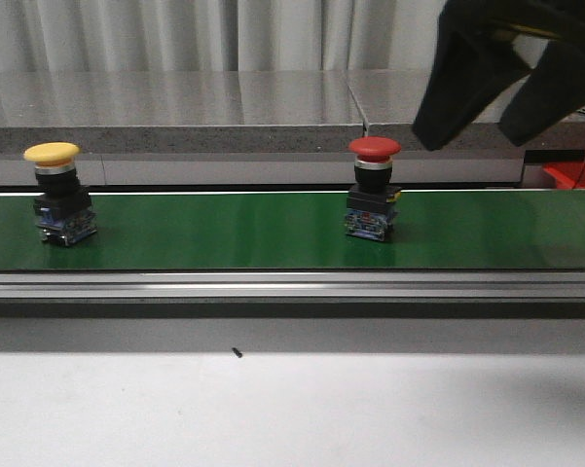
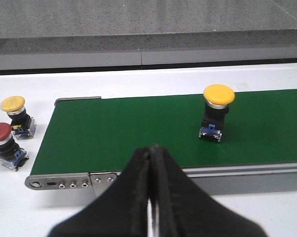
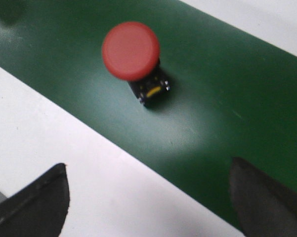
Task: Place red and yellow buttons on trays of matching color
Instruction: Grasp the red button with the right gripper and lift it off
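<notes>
A red button [image 1: 373,190] stands upright on the green belt [image 1: 224,229], right of centre. A yellow button [image 1: 54,195] stands on the belt at the far left. My right gripper [image 1: 473,134] is open and empty, hanging above and to the right of the red button. In the right wrist view the red button [image 3: 133,54] lies ahead of the open gripper [image 3: 148,197], apart from both fingers. My left gripper [image 2: 150,150] is shut and empty at the belt's near edge, with the yellow button [image 2: 217,111] ahead and to one side. The left gripper is out of the front view.
A red tray corner [image 1: 572,173] shows at the right edge behind the belt. No yellow tray is in view. A spare yellow button [image 2: 14,116] and a spare red button [image 2: 2,145] stand on the white table beyond the belt's end. A grey ledge [image 1: 175,136] runs behind.
</notes>
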